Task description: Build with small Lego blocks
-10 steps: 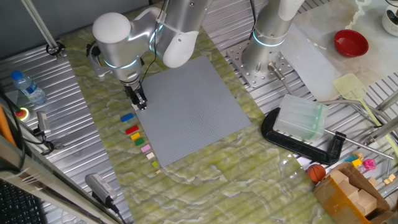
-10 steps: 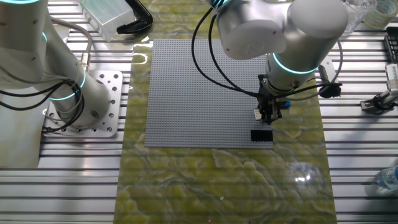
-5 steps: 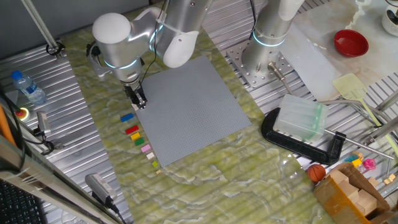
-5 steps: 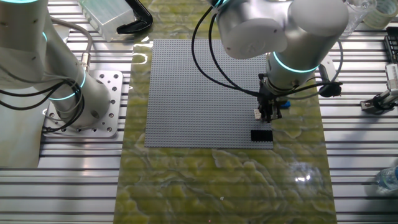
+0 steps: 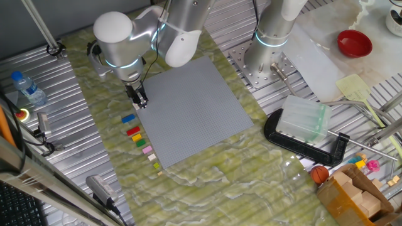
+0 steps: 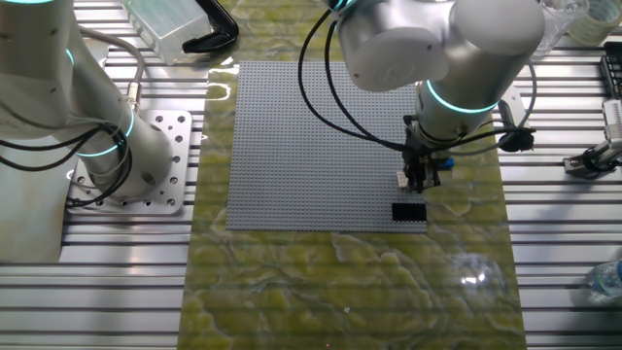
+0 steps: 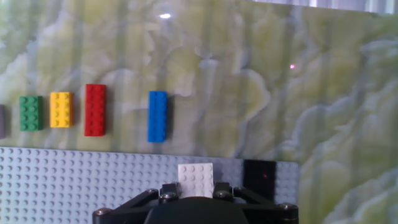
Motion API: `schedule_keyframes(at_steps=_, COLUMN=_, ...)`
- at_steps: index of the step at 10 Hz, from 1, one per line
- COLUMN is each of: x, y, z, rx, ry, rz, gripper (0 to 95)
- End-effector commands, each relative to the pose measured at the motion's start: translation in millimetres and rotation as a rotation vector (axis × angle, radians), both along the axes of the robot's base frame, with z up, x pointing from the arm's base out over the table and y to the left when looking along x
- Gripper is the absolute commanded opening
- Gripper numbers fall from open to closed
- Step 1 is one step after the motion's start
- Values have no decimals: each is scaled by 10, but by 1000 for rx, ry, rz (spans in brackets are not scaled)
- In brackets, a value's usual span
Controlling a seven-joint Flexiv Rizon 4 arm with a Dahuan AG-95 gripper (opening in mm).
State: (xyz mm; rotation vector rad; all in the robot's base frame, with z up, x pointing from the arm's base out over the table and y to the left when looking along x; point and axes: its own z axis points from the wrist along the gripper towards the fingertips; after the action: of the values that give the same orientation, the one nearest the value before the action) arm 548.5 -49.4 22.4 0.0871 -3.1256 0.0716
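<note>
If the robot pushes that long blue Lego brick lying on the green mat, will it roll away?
Probably not. The long blue plastic Lego brick lies flat on its wide face with square edges, so it would likely slide or turn rather than roll. It looks small and stiff, so probably light. The green marbled mat looks glossy, so it may skid easily.

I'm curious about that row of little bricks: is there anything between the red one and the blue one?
No. In the hand view, only bare green marbled mat shows between the red brick and the blue brick.
</note>
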Motion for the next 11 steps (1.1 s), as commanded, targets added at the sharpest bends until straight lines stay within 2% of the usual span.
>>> schedule_keyframes(at_steps=1, x=-40, y=-119, z=52, rx=-1, ry=-7, rz=-12, gripper=0)
schedule_keyframes(at_steps=5, x=-84, y=-393, z=71, rx=2, ry=-7, rz=-29, gripper=0)
schedule_keyframes(at_steps=9, x=72, y=-476, z=42, rx=4, ry=0, rz=-71, gripper=0)
schedule_keyframes(at_steps=11, x=80, y=-501, z=-7, rx=4, ry=2, rz=-88, gripper=0)
